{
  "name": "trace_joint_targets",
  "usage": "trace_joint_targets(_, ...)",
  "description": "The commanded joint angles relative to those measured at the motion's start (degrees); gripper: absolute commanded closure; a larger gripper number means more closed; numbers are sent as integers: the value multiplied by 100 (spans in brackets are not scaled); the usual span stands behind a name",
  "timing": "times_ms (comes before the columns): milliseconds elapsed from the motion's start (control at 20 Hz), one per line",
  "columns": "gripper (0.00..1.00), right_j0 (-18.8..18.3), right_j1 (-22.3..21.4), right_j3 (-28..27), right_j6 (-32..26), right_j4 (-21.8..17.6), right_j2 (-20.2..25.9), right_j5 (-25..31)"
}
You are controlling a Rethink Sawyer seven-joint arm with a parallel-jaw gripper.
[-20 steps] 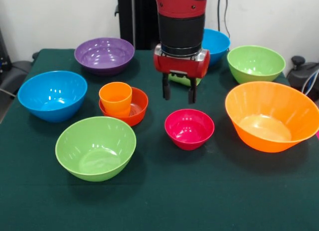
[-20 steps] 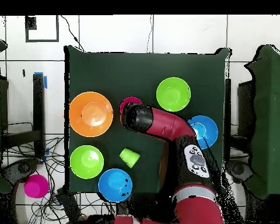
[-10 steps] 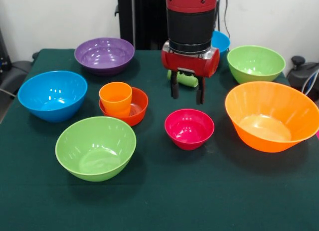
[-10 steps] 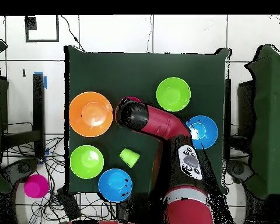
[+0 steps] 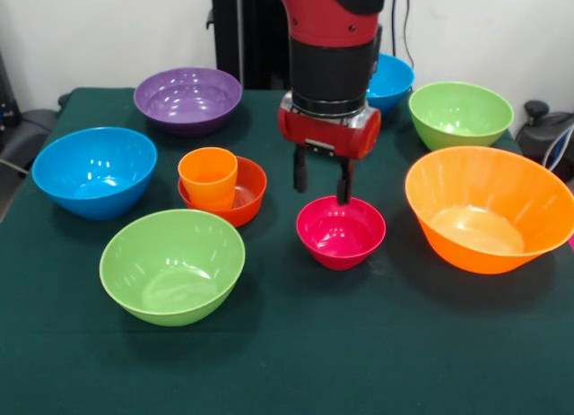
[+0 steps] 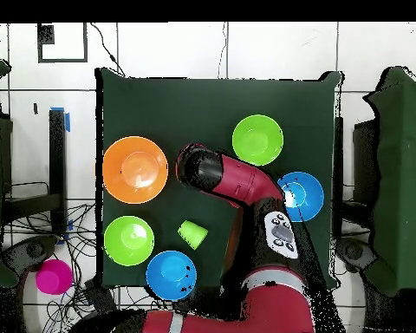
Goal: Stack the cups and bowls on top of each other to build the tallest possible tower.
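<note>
One gripper [image 5: 320,184], jaws parted and holding nothing, hung just over the far rim of the magenta bowl [image 5: 341,232], which sat on the table [image 5: 377,343] beside the orange cup [image 5: 208,177] nested in the red-orange bowl [image 5: 246,194].

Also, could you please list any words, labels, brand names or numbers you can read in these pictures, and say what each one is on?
None can be read.
The bowls, such as the magenta bowl, and the orange cup are plain, with no print.
The arm's button panel shows marks too small to read.
The gripper shows no lettering.
</note>
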Motion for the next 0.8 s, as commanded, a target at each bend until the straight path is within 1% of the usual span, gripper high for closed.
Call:
trace_joint_targets(50, 0, 84, 602, -395, 938, 65, 99, -468)
trace_joint_targets(550, 0, -56, 873, -511, 871, 122, 233, -781)
trace_joint_targets(800, 0, -71, 969, -383, 957, 168, 335, -1042)
